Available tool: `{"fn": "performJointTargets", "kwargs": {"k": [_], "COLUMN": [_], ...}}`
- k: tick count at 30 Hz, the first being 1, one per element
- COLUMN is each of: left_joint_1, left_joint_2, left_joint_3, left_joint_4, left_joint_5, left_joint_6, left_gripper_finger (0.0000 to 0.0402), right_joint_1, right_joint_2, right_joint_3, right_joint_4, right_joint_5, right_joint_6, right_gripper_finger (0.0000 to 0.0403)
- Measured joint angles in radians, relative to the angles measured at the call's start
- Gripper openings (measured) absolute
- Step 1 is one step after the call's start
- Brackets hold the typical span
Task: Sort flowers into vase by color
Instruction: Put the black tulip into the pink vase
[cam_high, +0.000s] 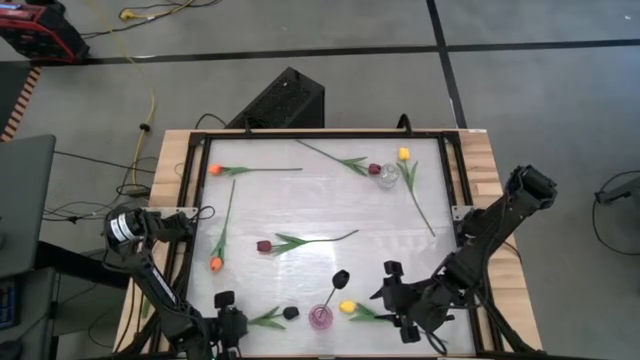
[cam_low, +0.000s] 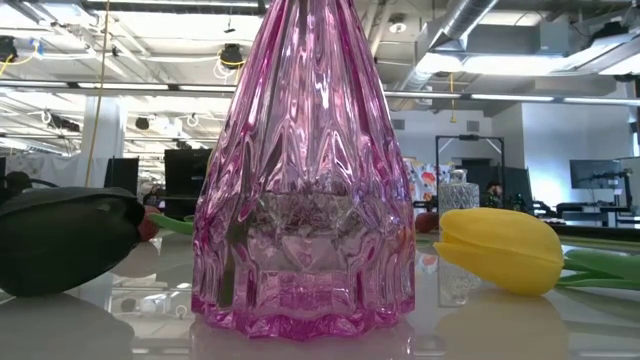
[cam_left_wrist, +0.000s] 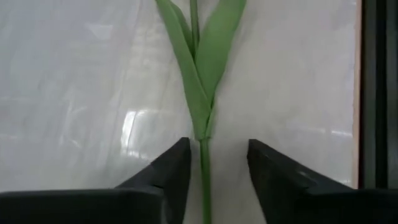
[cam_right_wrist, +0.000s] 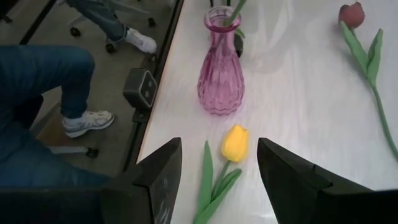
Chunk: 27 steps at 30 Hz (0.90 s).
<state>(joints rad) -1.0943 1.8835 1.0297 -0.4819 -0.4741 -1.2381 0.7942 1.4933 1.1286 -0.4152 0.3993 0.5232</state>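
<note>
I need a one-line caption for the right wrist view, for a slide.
Open right gripper hovering over a yellow tulip lying beside the pink glass vase on the white table.

On the table (cam_high: 330, 190) I count eight tulips: two orange (cam_high: 215, 170) (cam_high: 216, 264), two yellow (cam_high: 404, 154) (cam_high: 347, 307), two dark red (cam_high: 264, 245) (cam_high: 375, 169) and two near-black (cam_high: 341, 276) (cam_high: 290, 313). There are two vases, one pink (cam_high: 320, 318) and one clear (cam_high: 388, 177). Two arms work there.
</note>
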Motion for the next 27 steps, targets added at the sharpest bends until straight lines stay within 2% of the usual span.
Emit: {"fn": "performJointTargets", "kwargs": {"k": [4,6,12,23,27], "left_joint_1": [0.000,0.001,0.003,0.116,0.166], "left_joint_2": [0.001,0.002,-0.026,-0.198,-0.271], "left_joint_3": [-0.002,-0.002,-0.007,-0.007,-0.007], "left_joint_4": [-0.005,-0.007,0.003,-0.054,-0.059], "left_joint_5": [-0.027,-0.034,-0.135,-0.546,-0.617], "left_joint_6": [0.001,-0.006,0.004,0.068,0.138], "left_gripper_finger": [0.0039,0.0011,0.0002,0.0000,0.0000], "right_joint_1": [0.013,0.013,0.013,0.017,0.017], "right_joint_2": [0.000,0.000,0.000,0.000,0.000], "right_joint_3": [0.000,0.000,0.000,0.000,0.000], "right_joint_4": [0.000,0.001,0.008,-0.027,-0.026], "right_joint_5": [0.019,0.021,0.022,0.027,0.030], "right_joint_6": [0.000,0.000,0.000,0.000,0.001], "right_gripper_finger": [0.0234,0.0234,0.0234,0.0234,0.0234]}}
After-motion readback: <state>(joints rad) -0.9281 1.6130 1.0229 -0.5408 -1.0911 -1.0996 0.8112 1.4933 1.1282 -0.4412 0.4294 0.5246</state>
